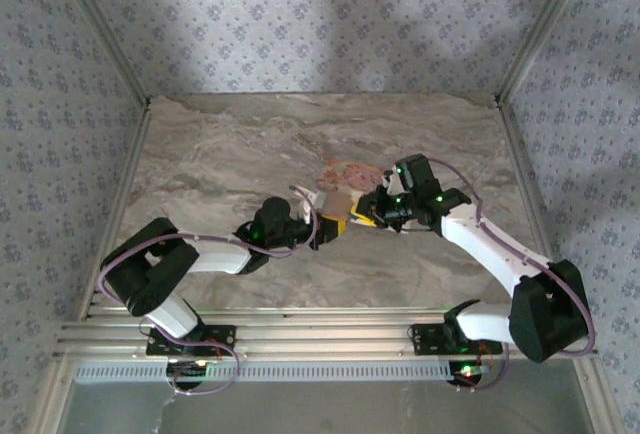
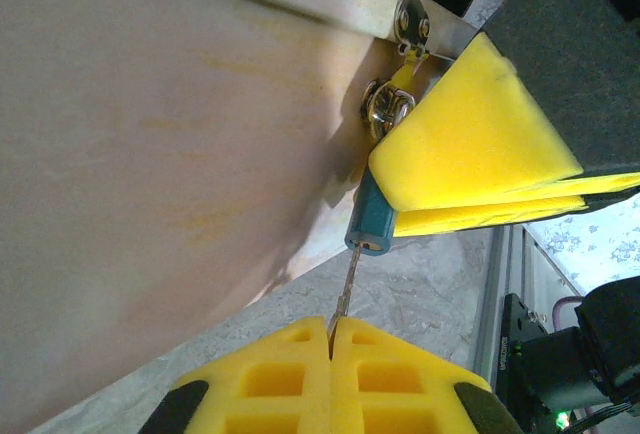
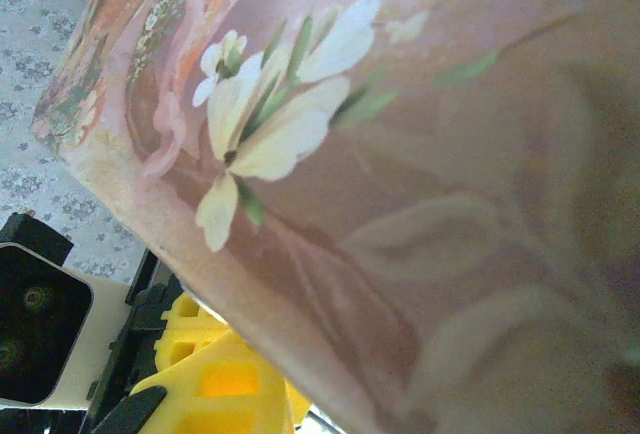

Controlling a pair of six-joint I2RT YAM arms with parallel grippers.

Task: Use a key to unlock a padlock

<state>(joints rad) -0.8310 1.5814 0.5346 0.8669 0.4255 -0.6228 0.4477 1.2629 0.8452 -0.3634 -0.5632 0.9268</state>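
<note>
Padlock (image 2: 372, 216) half hidden behind right tool (image 2: 395, 199).

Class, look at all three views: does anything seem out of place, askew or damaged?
Nothing is spilled or damaged. The small blue padlock sits slanted at the metal clasp of the pink floral box, with the thin metal key in it, pinched by the left gripper.

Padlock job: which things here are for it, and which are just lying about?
For the job: blue padlock; key; left fingers pinching the key; right fingers; flowery box beside the padlock.
Just there: marble table; patterned walls.
</note>
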